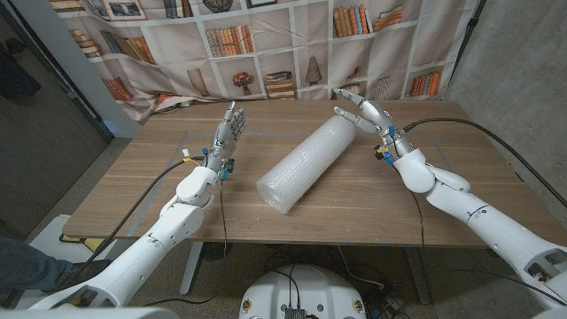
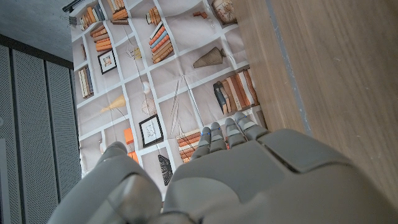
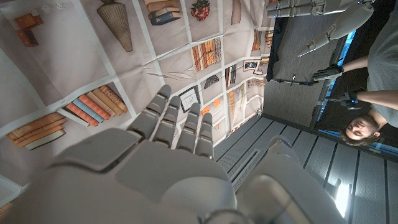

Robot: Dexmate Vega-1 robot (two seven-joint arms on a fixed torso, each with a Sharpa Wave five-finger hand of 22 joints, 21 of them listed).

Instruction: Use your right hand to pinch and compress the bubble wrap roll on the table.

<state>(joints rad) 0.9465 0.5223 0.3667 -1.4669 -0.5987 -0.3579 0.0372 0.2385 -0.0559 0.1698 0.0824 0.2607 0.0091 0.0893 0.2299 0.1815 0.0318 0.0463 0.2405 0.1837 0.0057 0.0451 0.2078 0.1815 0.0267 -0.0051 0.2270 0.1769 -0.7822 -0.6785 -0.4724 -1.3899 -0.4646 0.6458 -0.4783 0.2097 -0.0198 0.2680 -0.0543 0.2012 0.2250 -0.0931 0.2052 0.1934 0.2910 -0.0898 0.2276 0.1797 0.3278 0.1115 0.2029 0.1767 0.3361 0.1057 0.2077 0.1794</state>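
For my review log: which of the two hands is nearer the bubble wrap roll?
The right hand, fingers at the bubble wrap roll's far end; the left hand stands well apart.

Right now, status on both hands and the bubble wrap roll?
Right hand open, at the bubble wrap roll's far end, no pinch yet. Left hand open, clear of it. Nothing in the way.
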